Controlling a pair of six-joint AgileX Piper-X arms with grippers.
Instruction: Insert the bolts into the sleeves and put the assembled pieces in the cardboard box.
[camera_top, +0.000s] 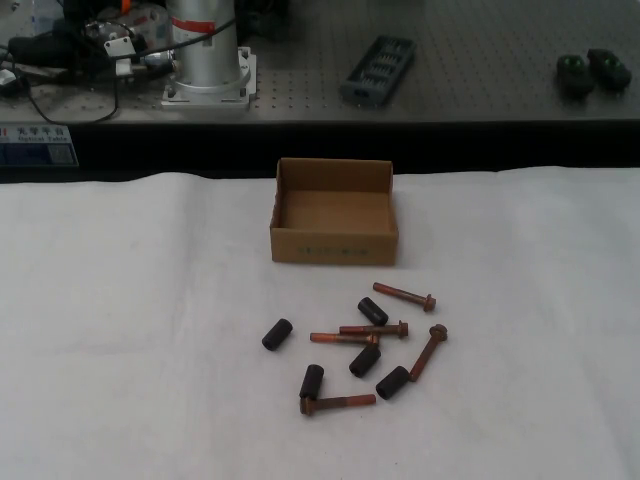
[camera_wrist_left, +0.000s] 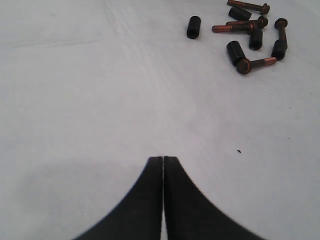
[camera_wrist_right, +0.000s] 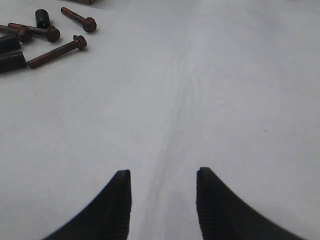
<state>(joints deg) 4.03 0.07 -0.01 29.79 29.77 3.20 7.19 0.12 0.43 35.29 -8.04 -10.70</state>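
One white cloth (camera_top: 120, 330), covering the bench under everything listed.

One cardboard box (camera_top: 333, 240), open-topped and upright. Nothing shows inside it, though its front wall hides part of the floor.

Two grippers, mine, both on the far side of the pile from the box. The left gripper (camera_wrist_left: 163, 159) has its fingers pressed together with nothing between them. The right gripper (camera_wrist_right: 162, 172) has its fingers spread and holds nothing.

Five bolts (camera_top: 403, 295), loose on the cloth just in front of the box, shafts pointing every way. The slanted bolt (camera_wrist_right: 57, 51) lies closest to my right gripper, head end toward the box. I judge that arm the nearer.

Five sleeves (camera_top: 277, 334), scattered among the bolts, one lying apart on the left arm's side.

Unclear: whether the bolt farthest from the box (camera_top: 337, 402) enters its neighbouring sleeve (camera_top: 312, 381) or merely touches it. Some sleeves are cut off at the edge of the right wrist view.
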